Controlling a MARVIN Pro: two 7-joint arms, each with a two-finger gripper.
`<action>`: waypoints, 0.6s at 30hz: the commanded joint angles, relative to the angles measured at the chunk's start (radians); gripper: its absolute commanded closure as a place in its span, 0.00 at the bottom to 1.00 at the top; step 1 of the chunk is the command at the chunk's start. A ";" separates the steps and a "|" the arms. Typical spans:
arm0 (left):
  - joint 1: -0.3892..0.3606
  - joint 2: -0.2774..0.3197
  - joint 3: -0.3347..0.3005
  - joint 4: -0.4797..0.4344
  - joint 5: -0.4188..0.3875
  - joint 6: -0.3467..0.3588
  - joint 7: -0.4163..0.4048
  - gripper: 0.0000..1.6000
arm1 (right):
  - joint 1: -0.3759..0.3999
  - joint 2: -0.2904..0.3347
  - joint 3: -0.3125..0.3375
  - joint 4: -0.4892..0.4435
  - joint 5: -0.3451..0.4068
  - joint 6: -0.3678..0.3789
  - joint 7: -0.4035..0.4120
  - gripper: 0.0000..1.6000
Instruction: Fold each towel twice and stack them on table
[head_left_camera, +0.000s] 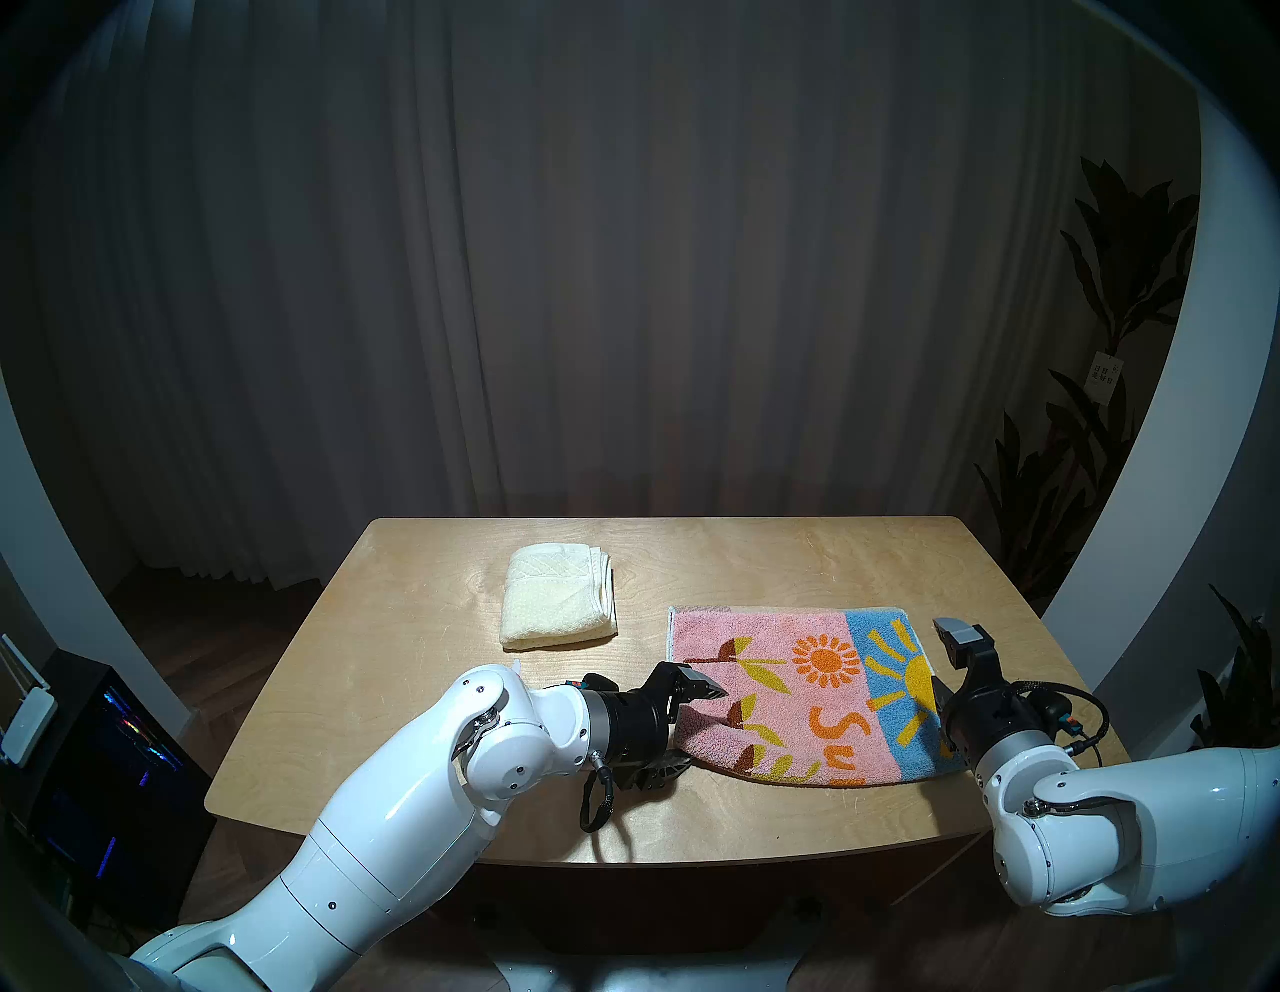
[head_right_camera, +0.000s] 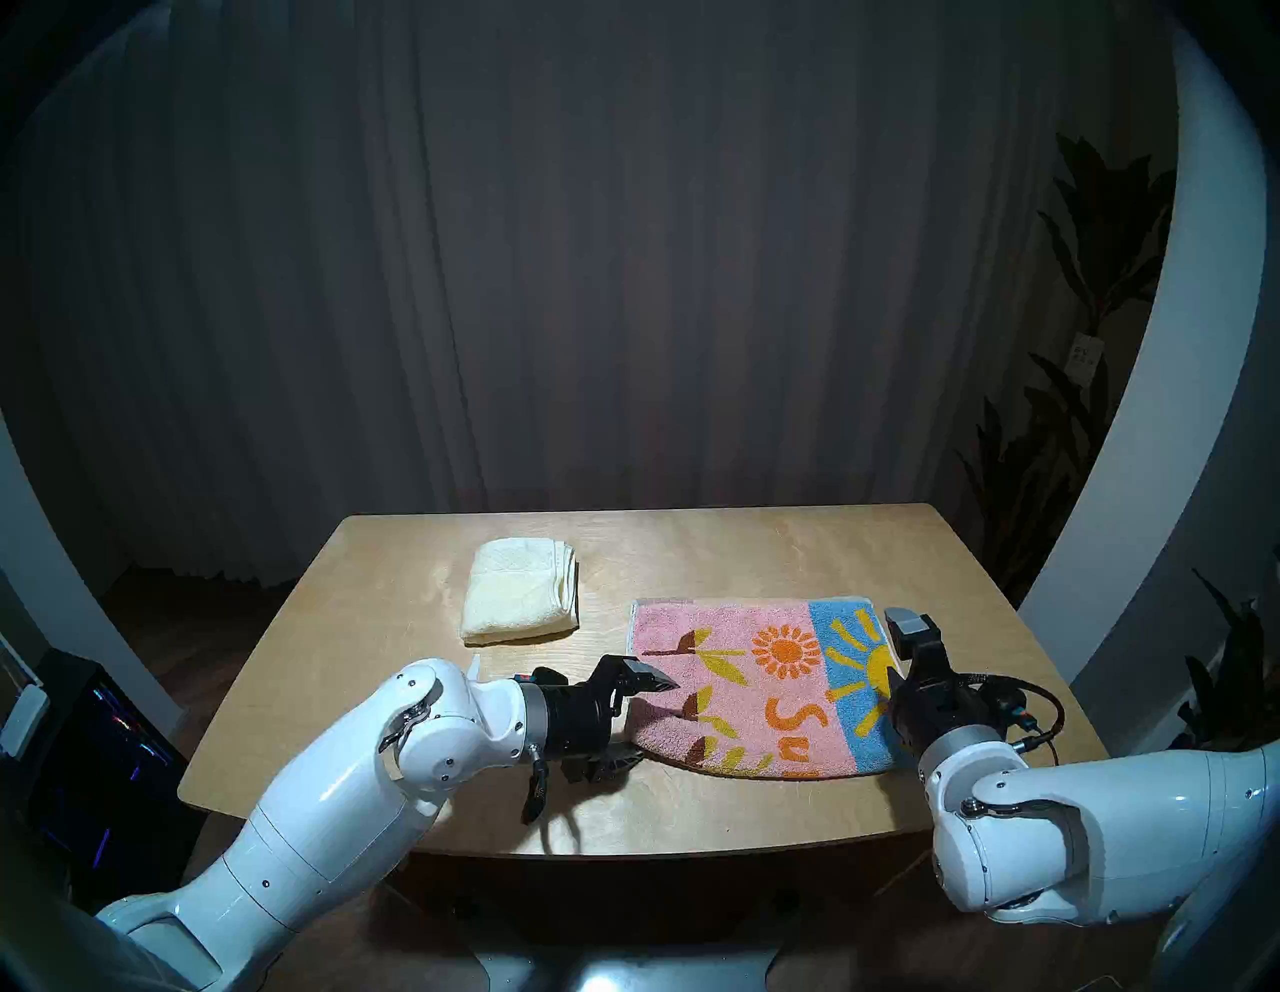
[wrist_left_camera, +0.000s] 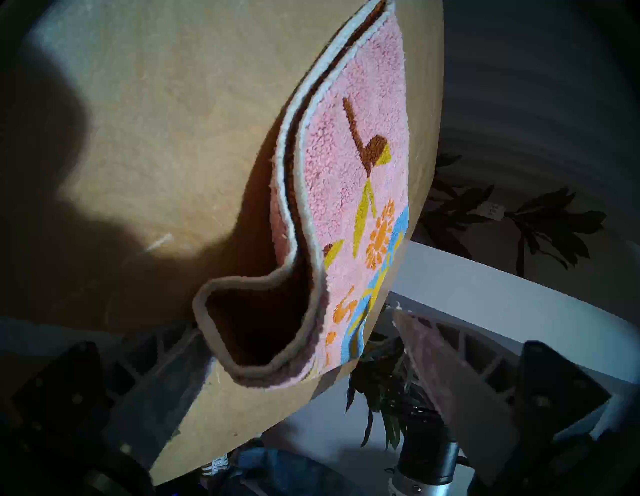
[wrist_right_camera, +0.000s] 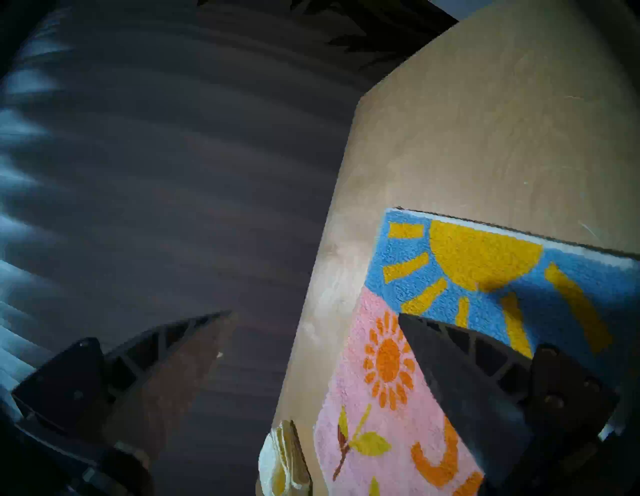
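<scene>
The pink and blue towel (head_left_camera: 796, 693) with a yellow sun lies folded in two layers on the right half of the table (head_left_camera: 415, 658). Its near left corner bulges and the layers gape there, as the left wrist view (wrist_left_camera: 346, 190) shows. My left gripper (head_left_camera: 703, 724) is open, with its fingers astride that corner, one above and one low by the table. My right gripper (head_left_camera: 949, 672) is open at the towel's right edge, one finger raised and the other at the blue part (wrist_right_camera: 485, 311). The cream-yellow towel (head_left_camera: 557, 606) lies folded at the back left.
The table's front edge (head_left_camera: 692, 855) runs just below both wrists. A dark computer tower (head_left_camera: 104, 762) stands on the floor at the left. Potted plants (head_left_camera: 1108, 415) stand at the right. A dark curtain (head_left_camera: 623, 277) hangs behind the table.
</scene>
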 joint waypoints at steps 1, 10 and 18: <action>-0.005 -0.010 0.006 -0.009 -0.003 0.005 -0.002 0.00 | -0.018 0.004 -0.015 -0.026 0.002 -0.025 -0.028 0.00; -0.007 -0.013 0.011 -0.009 -0.003 0.010 -0.003 0.00 | -0.027 0.004 -0.035 -0.041 0.002 -0.041 -0.064 0.00; -0.009 -0.016 0.016 -0.010 -0.003 0.015 -0.004 0.00 | -0.028 0.005 -0.041 -0.074 -0.001 -0.041 -0.094 0.00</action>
